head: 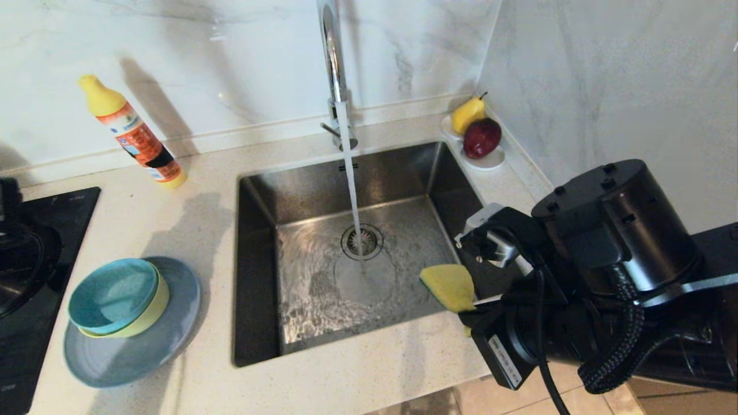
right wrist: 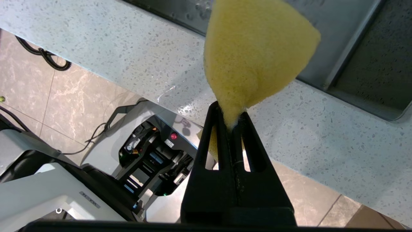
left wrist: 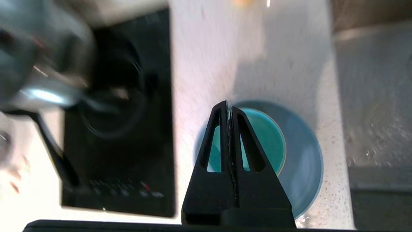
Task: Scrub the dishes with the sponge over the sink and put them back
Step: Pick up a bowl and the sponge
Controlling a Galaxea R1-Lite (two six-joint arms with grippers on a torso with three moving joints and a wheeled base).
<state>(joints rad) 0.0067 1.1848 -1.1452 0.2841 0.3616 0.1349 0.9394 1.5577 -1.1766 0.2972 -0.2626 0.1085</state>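
Observation:
The dishes stand stacked on the counter left of the sink (head: 398, 173): a teal bowl (head: 112, 295) inside a yellow-green bowl (head: 151, 314), both on a grey-blue plate (head: 173, 328). In the left wrist view my left gripper (left wrist: 228, 106) hangs shut and empty above the teal bowl (left wrist: 267, 138) and the plate (left wrist: 304, 161). It is out of the head view. My right gripper (head: 474, 305) hovers by the sink's front right corner, shut on the yellow sponge (head: 450, 286). The sponge (right wrist: 254, 54) sticks out past the fingertips of the right gripper (right wrist: 231, 117).
Water runs from the chrome tap (head: 334, 69) onto the sink floor near the drain (head: 362, 241). A black hob (head: 34, 259) lies left of the dishes. An orange bottle (head: 134, 135) stands at the back left, a white dish of fruit (head: 478, 135) in the back right corner.

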